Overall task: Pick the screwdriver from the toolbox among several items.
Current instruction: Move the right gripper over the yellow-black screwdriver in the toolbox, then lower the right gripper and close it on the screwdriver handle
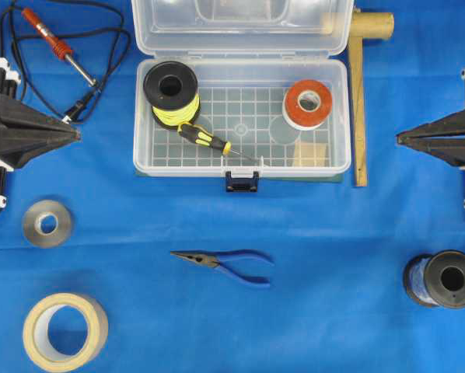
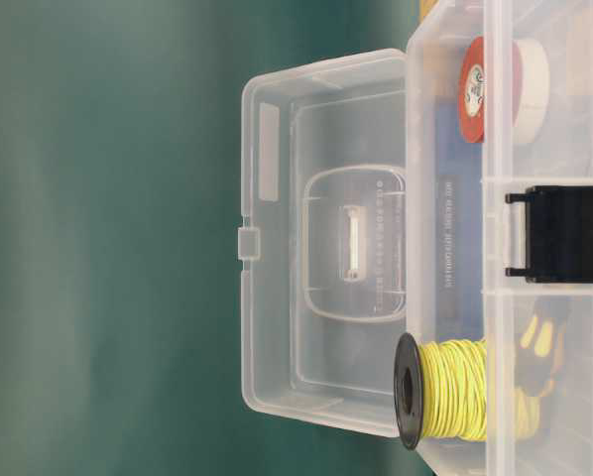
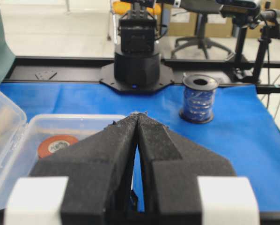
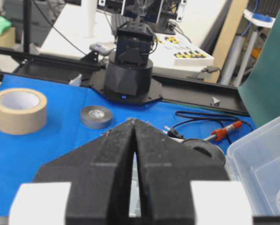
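Pressed together and empty, both black foam-padded grippers, left gripper [image 1: 77, 134] and right gripper [image 1: 399, 138], rest at the table's sides. Between them, the yellow-and-black-handled screwdriver [image 1: 215, 143] lies in the clear plastic toolbox [image 1: 341, 116], shaft slanting toward the near right. It sits somewhat nearer the left.

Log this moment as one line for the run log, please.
phase: start, nothing picked | left gripper: shut, empty | right gripper: shut, empty | screwdriver: lying in open toolbox beside yellow wire spool
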You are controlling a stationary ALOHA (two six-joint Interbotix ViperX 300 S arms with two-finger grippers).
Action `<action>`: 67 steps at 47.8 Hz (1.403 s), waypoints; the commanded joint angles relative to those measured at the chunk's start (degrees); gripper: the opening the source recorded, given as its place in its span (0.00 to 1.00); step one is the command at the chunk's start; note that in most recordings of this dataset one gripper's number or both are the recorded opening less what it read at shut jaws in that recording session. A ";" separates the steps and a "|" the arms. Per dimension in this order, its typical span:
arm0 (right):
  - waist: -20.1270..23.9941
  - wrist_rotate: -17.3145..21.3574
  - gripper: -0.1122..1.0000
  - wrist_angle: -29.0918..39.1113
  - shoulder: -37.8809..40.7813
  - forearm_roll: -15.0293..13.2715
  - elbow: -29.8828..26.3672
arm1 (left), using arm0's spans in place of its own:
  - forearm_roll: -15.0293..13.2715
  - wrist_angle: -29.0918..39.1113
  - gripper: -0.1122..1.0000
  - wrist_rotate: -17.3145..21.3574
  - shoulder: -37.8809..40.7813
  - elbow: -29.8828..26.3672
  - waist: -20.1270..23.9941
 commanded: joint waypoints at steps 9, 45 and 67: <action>-5.19 2.64 0.10 12.48 5.63 2.29 -8.35 | -1.58 -0.53 0.10 0.44 0.62 -1.14 0.00; -12.66 10.37 0.85 47.90 55.81 3.25 -49.48 | -1.67 -1.05 0.10 -0.09 0.97 -0.97 1.41; -12.22 12.39 0.84 50.63 74.18 4.13 -59.50 | -1.67 -1.14 0.10 -0.09 0.97 -0.97 1.41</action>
